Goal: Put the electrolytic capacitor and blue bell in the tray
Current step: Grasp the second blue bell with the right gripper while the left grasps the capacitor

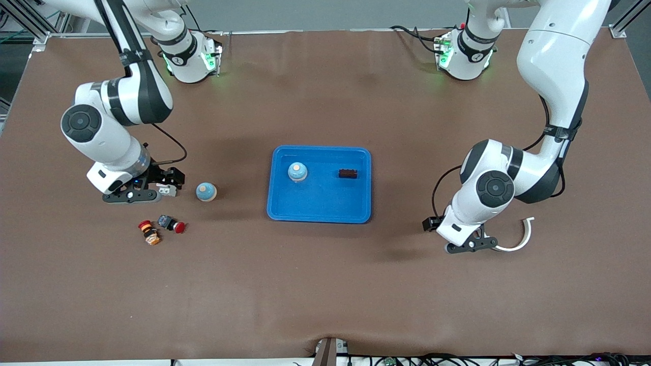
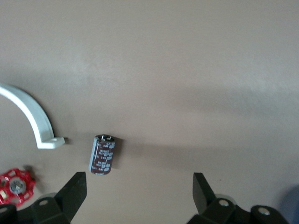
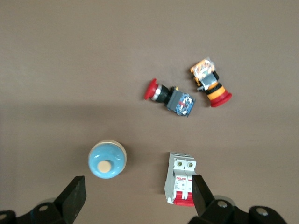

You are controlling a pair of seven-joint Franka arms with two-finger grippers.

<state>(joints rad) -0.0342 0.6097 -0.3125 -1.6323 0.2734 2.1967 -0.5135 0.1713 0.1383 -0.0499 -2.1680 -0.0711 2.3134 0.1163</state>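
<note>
Left wrist view shows the wide-open, empty left gripper (image 2: pixel 139 196) offset from the capacitor (image 2: pixel 103 155), which may roll away; the right gripper (image 3: pixel 139 198) gapes empty near the bell (image 3: pixel 107 159).

A wide desk (image 1: pixel 325 284) covered in a matte brown sheet fills nearly the whole front view, its surface smooth and evenly lit from above, with soft dark shadows lying here and there on it. Along the edge nearest the front camera, black cables (image 1: pixel 457 360) run beside a small grey metal bracket (image 1: pixel 328 352). Silver aluminium frame bars (image 1: pixel 30 23) stand at the desk's corners by the bases, and a pale grey floor or wall (image 1: pixel 315 12) shows above the desk's top edge.
</note>
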